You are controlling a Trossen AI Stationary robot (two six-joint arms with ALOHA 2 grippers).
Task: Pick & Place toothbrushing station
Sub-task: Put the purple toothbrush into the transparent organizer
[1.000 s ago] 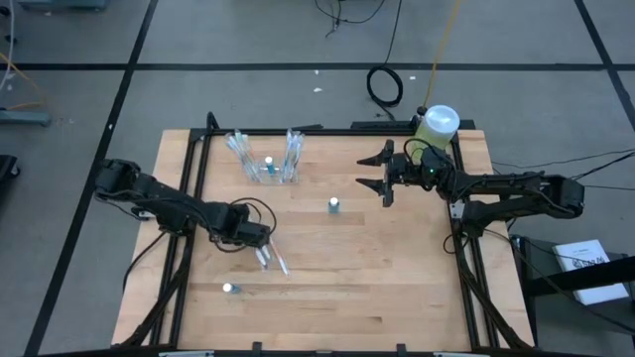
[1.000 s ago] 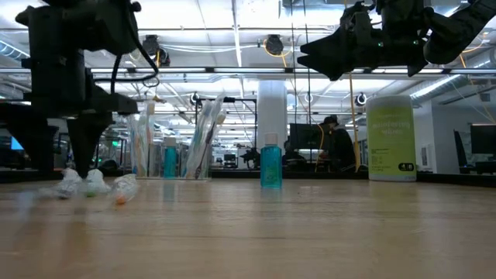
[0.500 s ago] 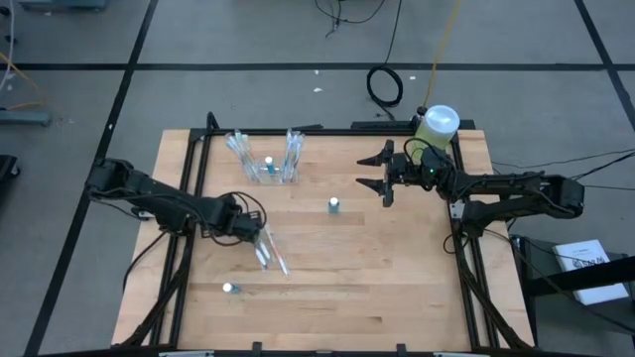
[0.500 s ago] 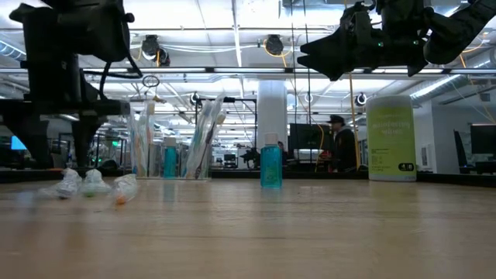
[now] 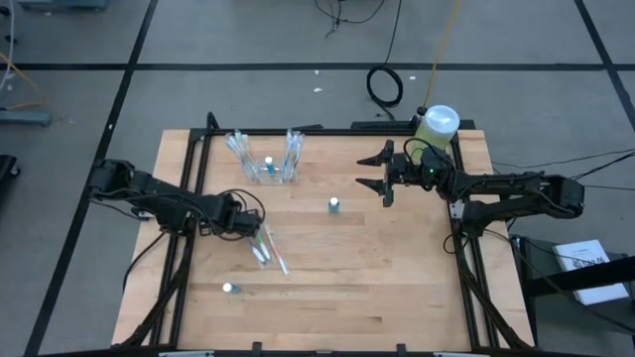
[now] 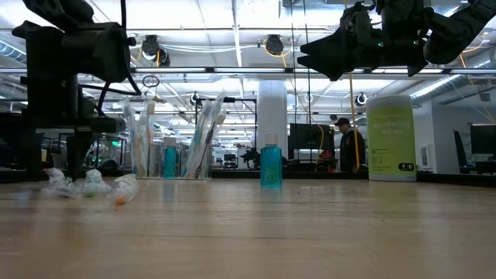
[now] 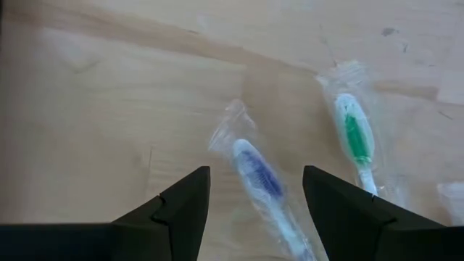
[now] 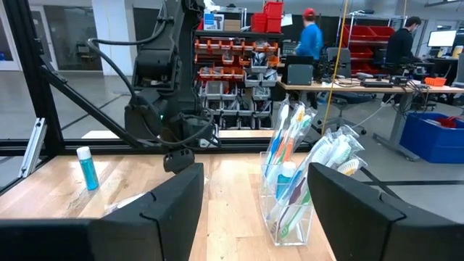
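Station (image 5: 266, 159) at table's back, well apart from left gripper (image 5: 256, 236), right gripper (image 5: 378, 172)

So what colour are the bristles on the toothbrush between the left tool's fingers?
Blue, clearest in the left wrist view.

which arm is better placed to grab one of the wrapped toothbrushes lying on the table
Left. Its end effector hangs open right over the wrapped toothbrushes, with the blue-bristled toothbrush lying between its fingers. The right end effector is open too, but sits raised across the table near the green bottle.
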